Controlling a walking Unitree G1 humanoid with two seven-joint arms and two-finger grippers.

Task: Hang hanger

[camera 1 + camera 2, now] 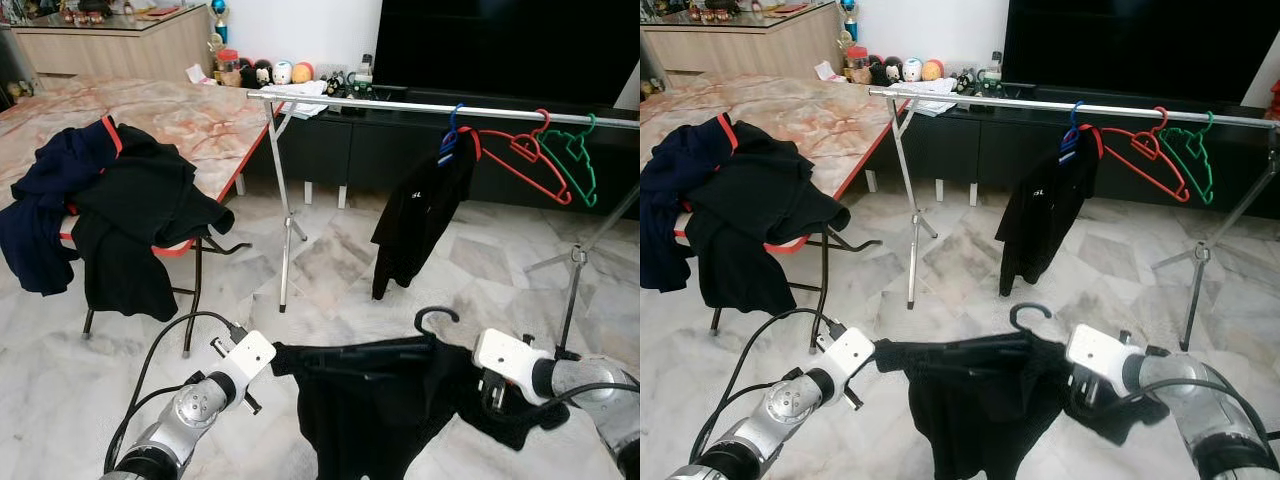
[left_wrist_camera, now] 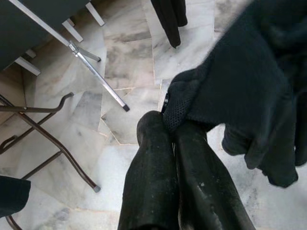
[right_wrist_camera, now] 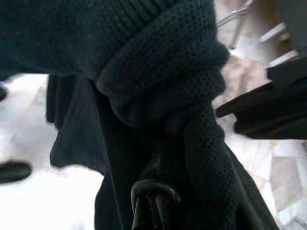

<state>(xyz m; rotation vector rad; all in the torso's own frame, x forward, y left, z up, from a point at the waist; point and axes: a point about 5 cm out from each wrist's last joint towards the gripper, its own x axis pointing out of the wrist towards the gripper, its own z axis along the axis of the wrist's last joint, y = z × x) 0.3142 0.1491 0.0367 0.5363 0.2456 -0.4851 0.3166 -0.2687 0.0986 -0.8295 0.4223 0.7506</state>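
Left wrist view shows the left gripper (image 2: 169,125) pinching the black garment (image 1: 375,400) on its hanger (image 1: 436,317) (low before the rail (image 1: 420,106)), while the head views add the right gripper (image 1: 487,392) grasping the other shoulder

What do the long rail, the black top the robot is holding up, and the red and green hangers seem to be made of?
Rail: likely metal, silver with a bright sheen.
Black top: knitted mesh-like fabric, matte; the right wrist view shows open loops, and it drapes limply between the left gripper and the right gripper.
Red hanger and green hanger: probably plastic, thin, smooth, evenly coloured.
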